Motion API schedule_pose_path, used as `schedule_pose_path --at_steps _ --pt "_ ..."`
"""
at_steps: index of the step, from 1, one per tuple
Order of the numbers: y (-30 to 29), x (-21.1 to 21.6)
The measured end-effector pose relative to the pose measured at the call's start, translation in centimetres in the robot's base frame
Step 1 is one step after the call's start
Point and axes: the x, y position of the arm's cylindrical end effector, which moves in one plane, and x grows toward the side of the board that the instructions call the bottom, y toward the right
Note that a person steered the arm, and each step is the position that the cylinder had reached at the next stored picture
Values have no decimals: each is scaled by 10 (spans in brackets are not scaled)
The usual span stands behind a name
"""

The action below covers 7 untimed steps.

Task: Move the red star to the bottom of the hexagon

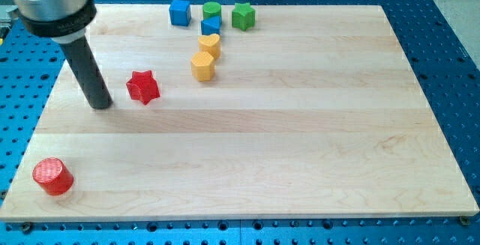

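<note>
The red star (142, 87) lies on the wooden board at the view's left of centre. The yellow hexagon (202, 65) sits to its right and slightly higher, with a gap between them. My tip (101, 105) rests on the board just left of the red star, a little lower, with a small gap to it. The dark rod rises from the tip toward the view's top left.
A yellow heart-like block (209, 44) sits just above the hexagon. A blue triangle-like block (211, 25), a green cylinder (212, 10), a blue cube (179, 12) and a green star (242, 16) cluster at the top. A red cylinder (52, 176) stands at the bottom left.
</note>
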Motion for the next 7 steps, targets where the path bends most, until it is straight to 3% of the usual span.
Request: schedule_pose_path --at_steps 1,3,6,7 --pt "62 -5" --pt "60 -38" --pt "123 -38" --pt "62 -21"
